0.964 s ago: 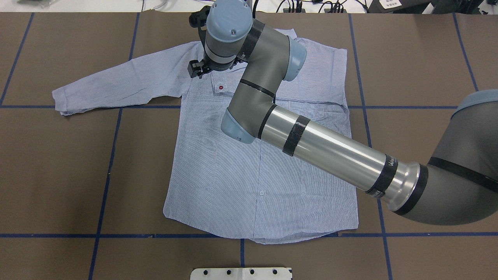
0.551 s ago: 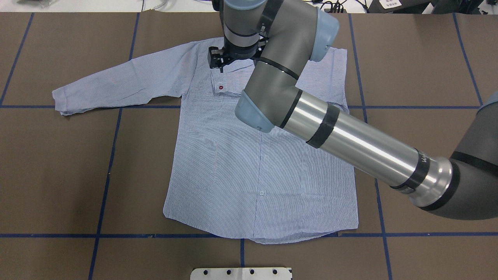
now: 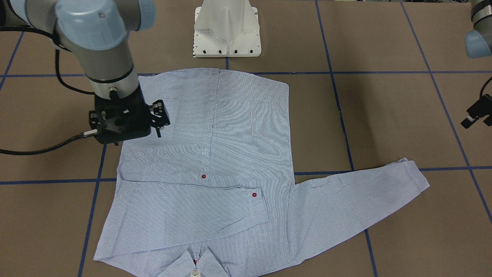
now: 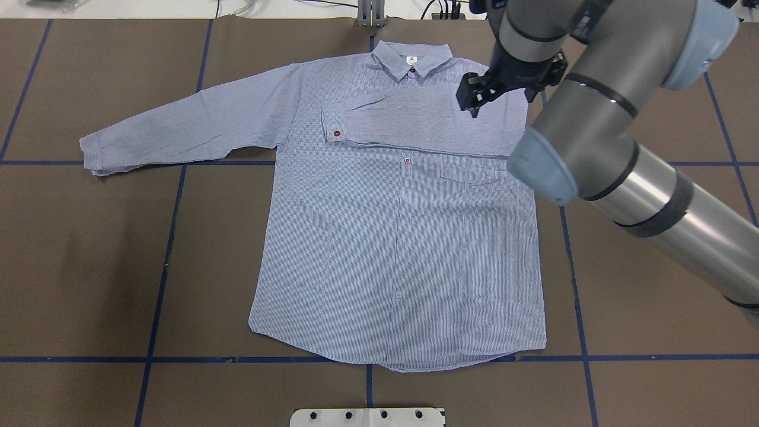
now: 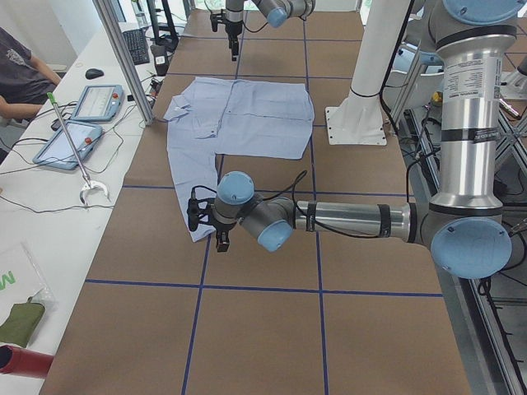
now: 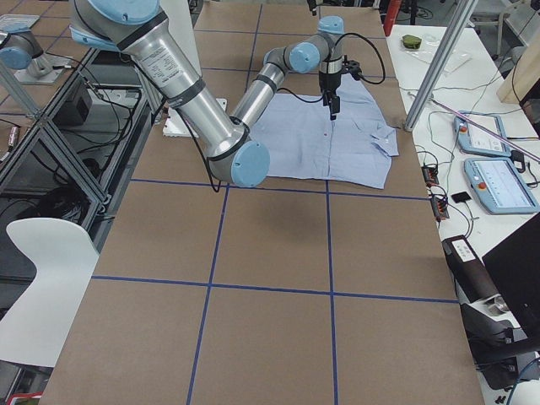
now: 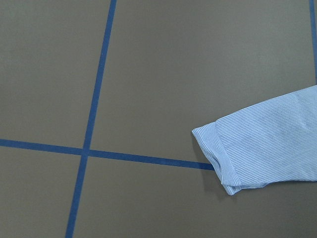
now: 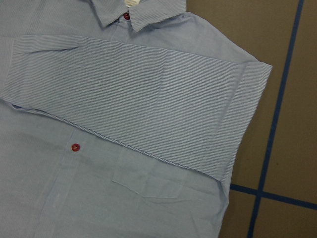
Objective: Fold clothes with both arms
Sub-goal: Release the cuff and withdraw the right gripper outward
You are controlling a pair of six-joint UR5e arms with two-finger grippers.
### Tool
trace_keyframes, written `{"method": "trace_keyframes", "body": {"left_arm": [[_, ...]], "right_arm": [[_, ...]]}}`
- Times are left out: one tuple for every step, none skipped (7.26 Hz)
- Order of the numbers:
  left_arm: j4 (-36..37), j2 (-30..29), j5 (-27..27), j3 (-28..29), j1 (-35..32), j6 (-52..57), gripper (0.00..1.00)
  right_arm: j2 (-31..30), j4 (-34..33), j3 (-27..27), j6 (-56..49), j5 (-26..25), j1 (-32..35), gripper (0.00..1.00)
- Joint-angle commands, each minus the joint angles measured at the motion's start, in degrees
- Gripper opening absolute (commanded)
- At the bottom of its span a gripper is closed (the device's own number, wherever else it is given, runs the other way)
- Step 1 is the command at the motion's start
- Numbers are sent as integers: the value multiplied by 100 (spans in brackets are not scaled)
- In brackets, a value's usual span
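Blue shirt [image 4: 391,249] has just one sleeve [image 4: 415,121] folded; both left end effector [image 3: 472,118] and right end effector [image 4: 472,105] are spread.

A brown bench [image 4: 89,267] is marked into squares by blue tape lines [image 4: 178,359]. A white pedestal [image 3: 226,29] stands at its edge. Alongside, a white side table [image 5: 33,206] carries two tablets [image 5: 100,102] [image 5: 70,141], a mouse [image 5: 94,73], a keyboard [image 5: 136,45] and a long grabber stick [image 5: 86,174]. A person [image 5: 20,74] sits there. A white chair [image 6: 42,278] stands at the opposite side.
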Motion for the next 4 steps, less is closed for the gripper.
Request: {"method": "trace_keyframes", "body": {"left_arm": [[-998, -61, 788, 349, 919, -1434, 99], [-999, -166, 887, 375, 1105, -1656, 99], [-999, -367, 1019, 541, 1168, -1780, 98], [-999, -595, 1142, 760, 1264, -1859, 97]], "right_arm": [[-878, -259, 690, -848, 617, 662, 100], [-1169, -241, 797, -1165, 836, 847, 100], [-1433, -163, 911, -1324, 1056, 962, 100], [-1671, -153, 1113, -1335, 1145, 971, 100]]}}
